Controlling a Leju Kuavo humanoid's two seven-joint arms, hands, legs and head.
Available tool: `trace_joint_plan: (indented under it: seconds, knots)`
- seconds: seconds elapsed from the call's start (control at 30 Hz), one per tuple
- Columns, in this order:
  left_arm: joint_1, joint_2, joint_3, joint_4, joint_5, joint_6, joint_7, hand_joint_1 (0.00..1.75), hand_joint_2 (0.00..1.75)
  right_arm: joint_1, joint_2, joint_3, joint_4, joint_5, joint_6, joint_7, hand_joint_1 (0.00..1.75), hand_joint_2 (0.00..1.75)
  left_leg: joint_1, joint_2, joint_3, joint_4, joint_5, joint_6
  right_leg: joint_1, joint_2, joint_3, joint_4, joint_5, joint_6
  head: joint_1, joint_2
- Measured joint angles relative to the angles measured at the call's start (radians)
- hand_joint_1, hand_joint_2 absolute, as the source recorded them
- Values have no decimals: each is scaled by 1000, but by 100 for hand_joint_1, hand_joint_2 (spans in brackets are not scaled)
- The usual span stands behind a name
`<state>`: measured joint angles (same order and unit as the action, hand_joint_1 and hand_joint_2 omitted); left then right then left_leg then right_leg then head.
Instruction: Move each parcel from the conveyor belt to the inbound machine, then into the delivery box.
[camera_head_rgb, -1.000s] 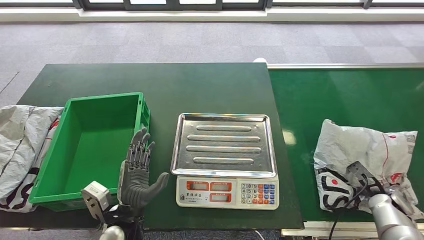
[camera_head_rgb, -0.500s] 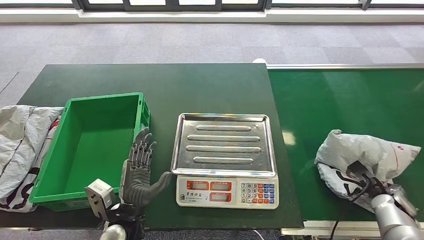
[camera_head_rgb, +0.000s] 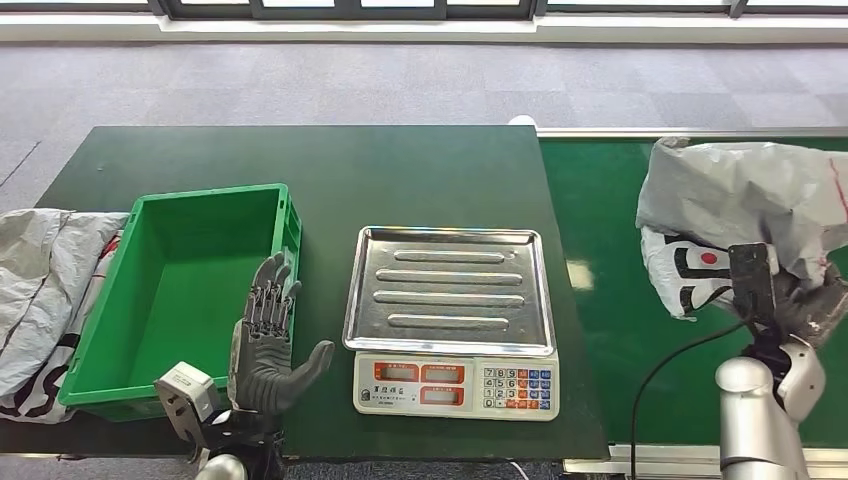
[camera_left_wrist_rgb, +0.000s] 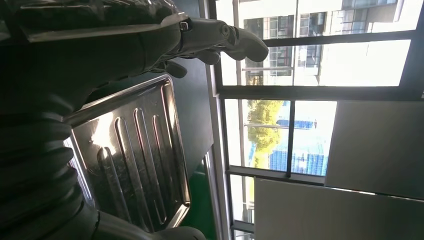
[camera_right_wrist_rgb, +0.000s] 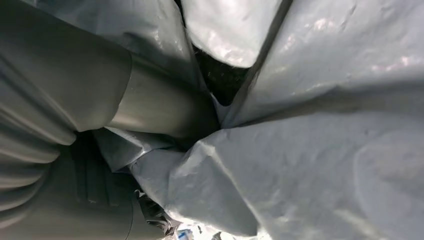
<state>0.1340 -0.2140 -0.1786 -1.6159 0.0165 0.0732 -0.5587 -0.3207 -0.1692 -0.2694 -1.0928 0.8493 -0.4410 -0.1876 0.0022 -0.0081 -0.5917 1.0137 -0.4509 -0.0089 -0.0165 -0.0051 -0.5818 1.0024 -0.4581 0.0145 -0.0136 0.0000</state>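
A grey plastic parcel with red and black print hangs above the green conveyor belt at the right, lifted off it. My right hand grips its lower edge; in the right wrist view the thumb presses into the crumpled grey film. The scale with a steel tray stands in the middle of the table. The green delivery box sits at the left with nothing in it. My left hand stands upright between box and scale, fingers apart, holding nothing; its fingers show above the tray.
Another grey parcel lies on the table left of the box. The scale's keypad and displays face the table's front edge. Grey carpet floor lies beyond the table and a window band runs along the far wall.
My right hand has lifted the parcel off the belt and raised it well up and back. The left hand has hardly moved.
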Motion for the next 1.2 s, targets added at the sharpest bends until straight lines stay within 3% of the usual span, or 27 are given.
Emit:
trace_joint_plan:
  seconds: [0.23, 0.4, 0.53, 0.57, 0.67, 0.73, 0.87, 1.2]
  knots:
    - [-12, -2, 1, 13, -12, 0, -16, 0, 175, 123, 102, 184, -343, -78, 102, -27, 175, 175, 0, 3, 0, -1, -1, -1, 0, 2, -1, 0, -1, -1, 0, 0]
    - [-22, -2, 1, 30, -14, 0, -23, 0, 175, 152, 154, 317, -406, -68, 153, -27, 175, 175, 0, 2, 0, -1, 1, -1, 0, 1, -1, 0, 0, -2, 0, 0]
    - [-33, -2, 1, 42, -16, 1, -25, 0, 175, 165, 198, 401, -408, -82, 264, -42, 171, 175, 0, 3, 0, -1, 0, -1, 0, 3, -2, 0, 0, -2, 0, 0]
    - [-38, -2, 1, 45, -18, 4, -24, 0, 175, 168, 215, 431, -399, -80, 281, -42, 160, 175, 0, 3, 0, -1, 0, -1, 0, 4, -2, 0, 0, -2, 0, 0]
    - [-53, -2, 1, 56, -27, 19, -19, 0, 175, 172, 267, 524, -361, -80, 309, -35, 97, 175, 1, 3, 0, -1, 0, -1, 1, 3, -3, 0, 0, -2, 0, 0]
    - [-57, -2, 1, 61, -29, 29, -15, 0, 175, 175, 288, 578, -339, -85, 318, -25, 87, 175, 1, 3, 0, -1, 1, -2, 1, 3, -3, 0, -1, -3, 0, 0]
    - [-62, -2, 1, 63, -29, 41, -12, 0, 175, 180, 303, 643, -318, -88, 327, -9, 0, 175, 1, 3, -1, -1, 1, -2, 1, 3, -3, 0, -1, -3, 0, 0]
    - [-49, 5, 3, 40, -41, 90, -7, 0, 175, 196, 306, 652, -306, -54, 307, 30, 0, 175, 1, 3, -1, -1, 1, -2, 1, 3, -3, 0, -1, -3, 0, 0]
